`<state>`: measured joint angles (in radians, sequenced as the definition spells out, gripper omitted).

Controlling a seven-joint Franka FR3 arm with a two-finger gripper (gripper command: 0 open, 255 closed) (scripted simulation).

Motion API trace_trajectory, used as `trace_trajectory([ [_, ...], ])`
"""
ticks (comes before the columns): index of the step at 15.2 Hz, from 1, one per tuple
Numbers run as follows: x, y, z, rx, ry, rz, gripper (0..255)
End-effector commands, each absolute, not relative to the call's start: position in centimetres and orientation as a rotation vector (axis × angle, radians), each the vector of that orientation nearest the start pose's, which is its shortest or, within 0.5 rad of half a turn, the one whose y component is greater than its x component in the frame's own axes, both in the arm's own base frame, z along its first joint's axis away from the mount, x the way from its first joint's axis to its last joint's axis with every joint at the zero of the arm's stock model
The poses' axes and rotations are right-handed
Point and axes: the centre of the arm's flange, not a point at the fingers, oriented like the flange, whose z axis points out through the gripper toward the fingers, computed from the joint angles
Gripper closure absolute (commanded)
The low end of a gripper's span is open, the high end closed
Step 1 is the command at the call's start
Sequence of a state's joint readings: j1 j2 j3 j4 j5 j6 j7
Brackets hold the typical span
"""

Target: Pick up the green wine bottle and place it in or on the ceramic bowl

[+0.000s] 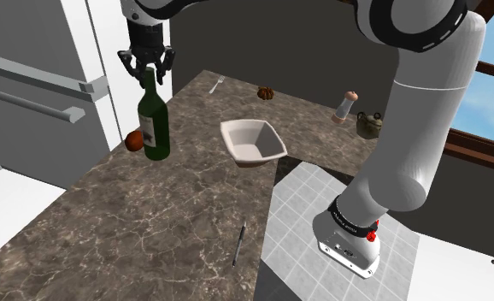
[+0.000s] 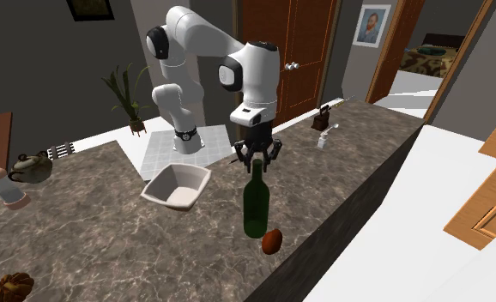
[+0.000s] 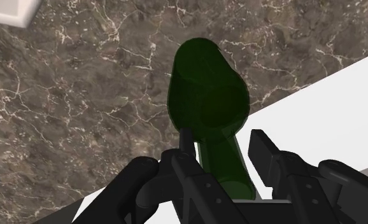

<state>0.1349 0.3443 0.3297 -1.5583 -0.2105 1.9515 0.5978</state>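
Clasping the green wine bottle by its neck, the black gripper has one finger set against each side. Its load is upright near the marble counter's edge, just beside a small brown object and apart from the white bowl.

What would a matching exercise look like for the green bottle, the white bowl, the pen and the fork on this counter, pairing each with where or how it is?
Things:
1. dark green glass wine bottle
2. white square bowl
3. thin black pen
4. small silver fork

Places or states:
A. lying low in the shoulder view, near the brown marbled countertop edge
B. empty, open side up, mid-counter
C. neck clasped by the black gripper
D. lying at the counter's far end in the shoulder view

Pairs: 1-C, 2-B, 3-A, 4-D
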Motion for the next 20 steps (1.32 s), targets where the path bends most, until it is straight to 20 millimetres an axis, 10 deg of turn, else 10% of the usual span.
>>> trace_trajectory([
  [1,61.3,26.2,47.3,-3.176,0.133,-0.167,255],
  [20,61.3,26.2,57.4,-3.176,0.133,-0.167,255],
])
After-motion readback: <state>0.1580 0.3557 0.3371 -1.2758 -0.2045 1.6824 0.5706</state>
